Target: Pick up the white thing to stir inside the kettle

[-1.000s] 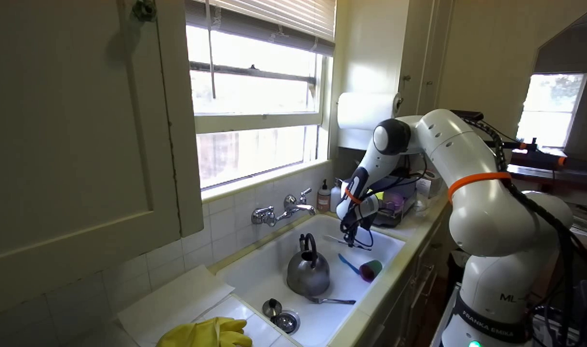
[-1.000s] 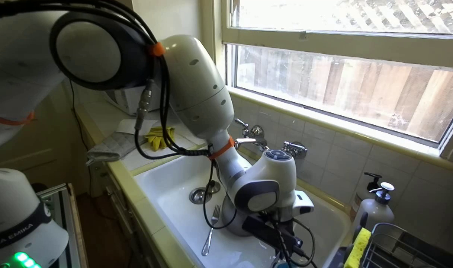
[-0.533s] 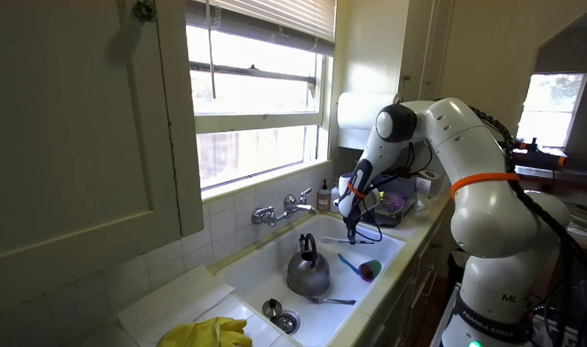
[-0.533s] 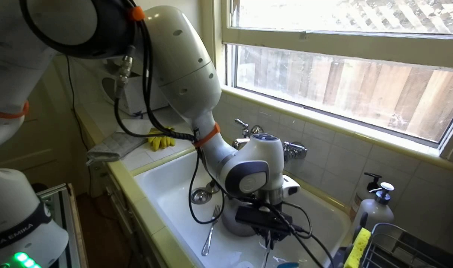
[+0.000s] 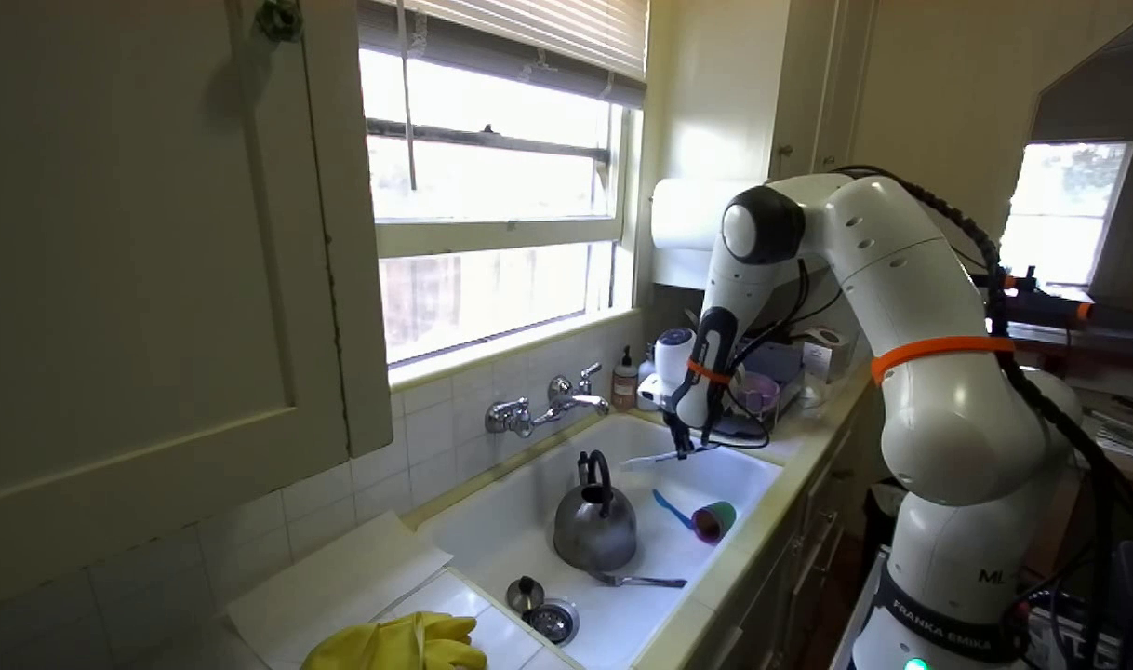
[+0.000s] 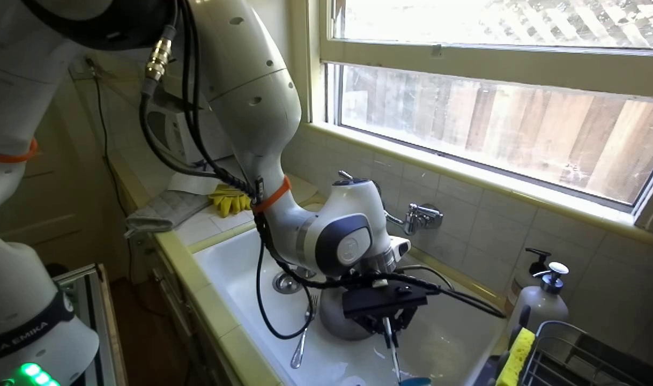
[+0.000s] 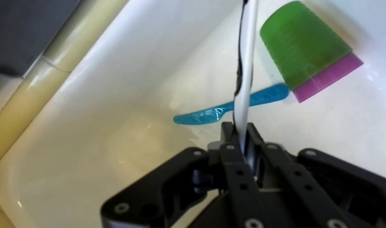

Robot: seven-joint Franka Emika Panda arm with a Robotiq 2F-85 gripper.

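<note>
Exterior view: gripper (image 6: 390, 341) downward over sink (image 6: 235, 268)

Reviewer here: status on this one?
Gripper closed on white utensil. Kettle upright in sink, utensil outside it. Its arched handle may hamper entry.

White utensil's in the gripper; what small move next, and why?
I'd probably move the gripper toward the kettle: the white utensil is gripped, yet the wrist view shows the blue knife in the sink below, not the kettle.
</note>
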